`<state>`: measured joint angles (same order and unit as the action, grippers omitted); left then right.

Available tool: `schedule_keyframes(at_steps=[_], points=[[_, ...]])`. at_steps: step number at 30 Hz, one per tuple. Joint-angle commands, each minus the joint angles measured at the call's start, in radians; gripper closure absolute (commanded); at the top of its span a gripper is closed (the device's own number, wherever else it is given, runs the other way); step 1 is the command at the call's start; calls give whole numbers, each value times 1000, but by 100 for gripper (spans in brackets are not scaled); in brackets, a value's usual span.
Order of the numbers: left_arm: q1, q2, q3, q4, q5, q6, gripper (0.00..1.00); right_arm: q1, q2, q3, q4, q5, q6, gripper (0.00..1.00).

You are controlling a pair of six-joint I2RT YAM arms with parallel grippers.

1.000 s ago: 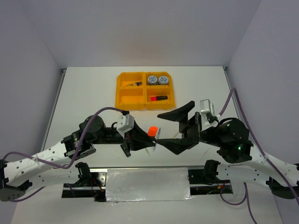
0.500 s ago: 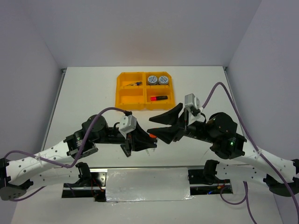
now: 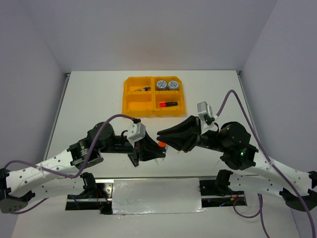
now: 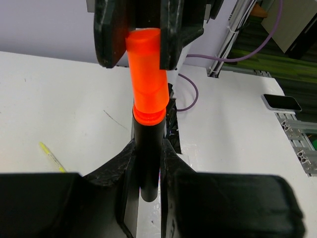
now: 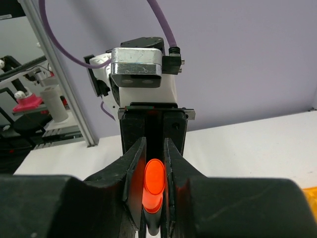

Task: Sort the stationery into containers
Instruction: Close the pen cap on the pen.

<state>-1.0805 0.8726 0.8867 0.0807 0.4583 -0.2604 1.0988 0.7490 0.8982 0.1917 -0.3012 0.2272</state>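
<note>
Two claws meet on one highlighter (image 3: 161,144) in the top view. My left claw (image 3: 156,148) and right claw (image 3: 161,136) are tip to tip above the worktop (image 3: 89,99), and its orange cap shows between them. Well beyond both sits the orange-yellow tray (image 3: 128,96). Two tape rolls (image 3: 161,85) share its far right compartment, a red-capped marker (image 3: 169,104) lies in the near right one, and a dark pen (image 3: 142,89) is in the far left.

From the left wrist, my left claw (image 4: 147,148) is clamped tight on the black barrel. Straight ahead, the right claw (image 4: 143,34) pinches the orange cap from both sides. I cannot make out any lettering on it. A thin yellow pen (image 4: 52,157) lies on the worktop, left of the claw and apart from it.

From the right wrist, the right claw (image 5: 154,198) is closed to a narrow slit around the cap, with the left claw directly behind it.
</note>
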Motion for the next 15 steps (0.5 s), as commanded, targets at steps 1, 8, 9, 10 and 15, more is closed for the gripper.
schedule_keyframes(at_steps=[1, 8, 9, 10, 15], points=[[-1, -20, 43, 73, -9, 24, 100, -2, 7, -44, 52, -58, 24, 95], [-1, 3, 89, 47, -55, -3, 100, -2, 16, -76, 84, -134, 6, 95], [-1, 6, 98, 42, -67, -8, 100, -2, 16, -82, 94, -145, 11, 95], [-1, 8, 101, 36, -81, -10, 100, -2, 18, -91, 100, -160, 12, 93], [-1, -15, 92, 62, -112, -16, 100, -2, 7, -136, 120, -182, 8, 77]])
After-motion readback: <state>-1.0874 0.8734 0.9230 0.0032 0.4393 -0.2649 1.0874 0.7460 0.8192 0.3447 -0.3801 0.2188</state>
